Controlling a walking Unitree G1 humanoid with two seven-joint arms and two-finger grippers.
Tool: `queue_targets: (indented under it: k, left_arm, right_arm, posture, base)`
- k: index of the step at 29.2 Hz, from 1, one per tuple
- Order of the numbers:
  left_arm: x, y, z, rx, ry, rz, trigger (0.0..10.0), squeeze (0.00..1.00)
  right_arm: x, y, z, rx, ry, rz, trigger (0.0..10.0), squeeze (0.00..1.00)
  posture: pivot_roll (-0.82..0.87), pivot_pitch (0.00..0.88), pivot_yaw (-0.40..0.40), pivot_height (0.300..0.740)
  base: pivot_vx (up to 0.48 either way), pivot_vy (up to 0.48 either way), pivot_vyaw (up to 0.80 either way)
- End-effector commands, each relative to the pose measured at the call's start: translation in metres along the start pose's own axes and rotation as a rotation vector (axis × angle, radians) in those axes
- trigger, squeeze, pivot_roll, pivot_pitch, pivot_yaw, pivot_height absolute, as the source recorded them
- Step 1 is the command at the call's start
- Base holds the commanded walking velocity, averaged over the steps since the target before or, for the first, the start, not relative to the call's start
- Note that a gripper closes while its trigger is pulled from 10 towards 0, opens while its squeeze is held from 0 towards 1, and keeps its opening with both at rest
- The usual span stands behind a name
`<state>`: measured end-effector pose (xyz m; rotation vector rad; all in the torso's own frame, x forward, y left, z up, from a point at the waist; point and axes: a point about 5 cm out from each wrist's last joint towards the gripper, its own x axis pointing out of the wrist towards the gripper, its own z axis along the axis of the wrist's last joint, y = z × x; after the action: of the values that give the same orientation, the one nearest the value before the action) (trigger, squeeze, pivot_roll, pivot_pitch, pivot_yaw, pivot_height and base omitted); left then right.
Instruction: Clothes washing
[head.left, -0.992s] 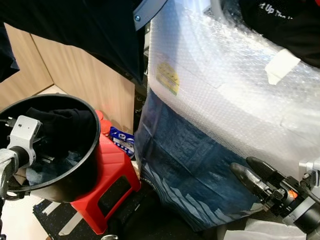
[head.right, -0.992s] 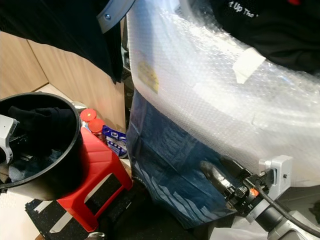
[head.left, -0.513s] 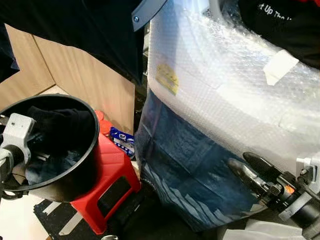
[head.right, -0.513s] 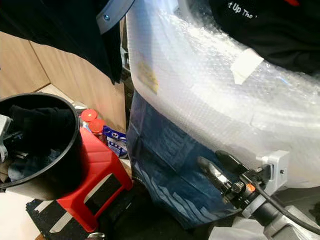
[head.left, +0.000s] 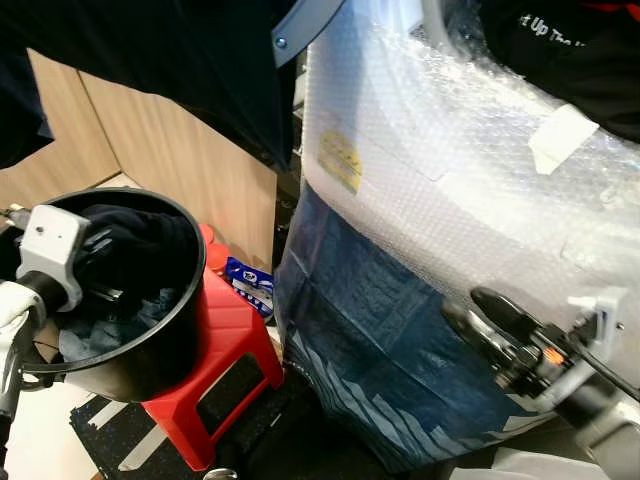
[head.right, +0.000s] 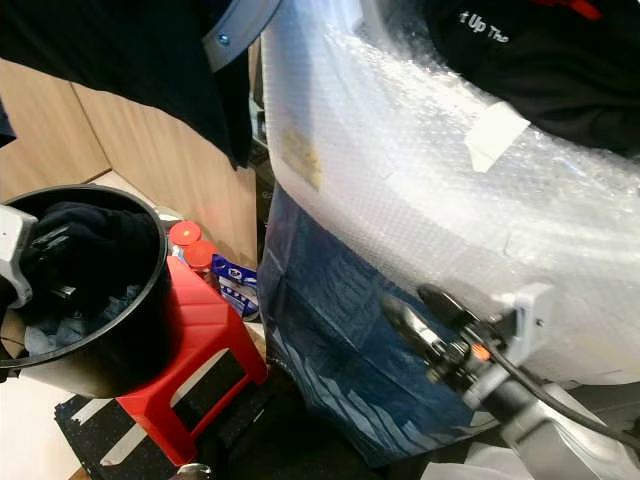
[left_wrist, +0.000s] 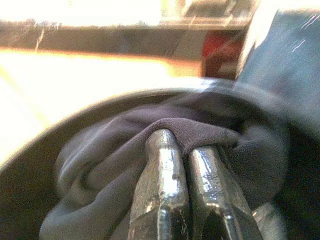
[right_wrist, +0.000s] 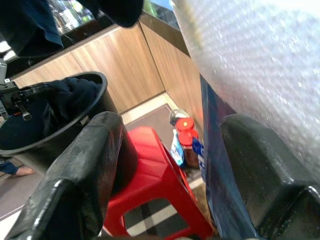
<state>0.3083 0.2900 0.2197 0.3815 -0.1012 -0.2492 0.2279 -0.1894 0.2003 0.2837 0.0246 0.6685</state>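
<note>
At the left of the frame our left gripper (left_wrist: 186, 145) pinches a dark cloth (left_wrist: 200, 131) inside the black bucket (head.left: 165, 345) on the red stool (head.left: 225, 345). At lower right, our right gripper (head.left: 462, 308) is spread wide beside the bubble-wrapped washer (head.left: 450, 160).

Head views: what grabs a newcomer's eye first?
The big bubble-wrapped machine on the right, dark clothes draped over its top. Lower left, a black bucket of clothes sits on a red stool; the left claw is shut on a dark garment inside it. The right claw hangs open by the machine's blue front.
</note>
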Motion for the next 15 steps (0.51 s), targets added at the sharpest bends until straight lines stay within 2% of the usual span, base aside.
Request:
queue_targets:
  k: [1,5,11,12,13,15]
  left_arm:
    - [0.000,-0.017,0.020,0.039,-0.110,-0.074,10.0,0.00]
    - [-0.015,-0.042,0.052,0.033,-0.283,-0.119,10.0,0.00]
    - [-0.019,-0.053,0.071,0.055,-0.364,-0.122,10.0,0.00]
    - [-0.020,-0.057,0.083,0.052,-0.398,-0.129,10.0,0.00]
    - [-0.020,-0.057,0.083,0.052,-0.398,-0.129,10.0,0.00]
    - [-0.021,-0.064,0.104,0.059,-0.468,-0.138,10.0,0.00]
  right_arm:
    - [0.000,-0.005,-0.005,0.004,0.013,-0.017,10.0,0.00]
    - [0.010,-0.012,-0.011,0.008,0.003,-0.005,10.0,0.00]
    - [0.021,-0.015,-0.016,0.012,-0.002,0.021,10.0,0.00]
    - [0.026,-0.018,-0.015,0.010,-0.015,0.031,10.0,0.00]
    - [0.026,-0.018,-0.015,0.010,-0.015,0.031,10.0,0.00]
    - [0.036,-0.023,-0.015,0.008,-0.038,0.045,10.0,0.00]
  posture:
    - [-0.05,0.198,-0.128,0.740]
    - [-0.03,0.173,-0.129,0.740]
    - [0.00,0.125,-0.127,0.740]
    - [0.01,0.121,-0.126,0.740]
    - [0.01,0.121,-0.126,0.740]
    - [0.03,0.075,-0.131,0.740]
  base:
    - [0.000,0.000,0.00]
    - [0.000,0.000,0.00]
    - [0.000,0.000,0.00]
    - [0.000,0.000,0.00]
    - [0.000,0.000,0.00]
    - [0.000,0.000,0.00]
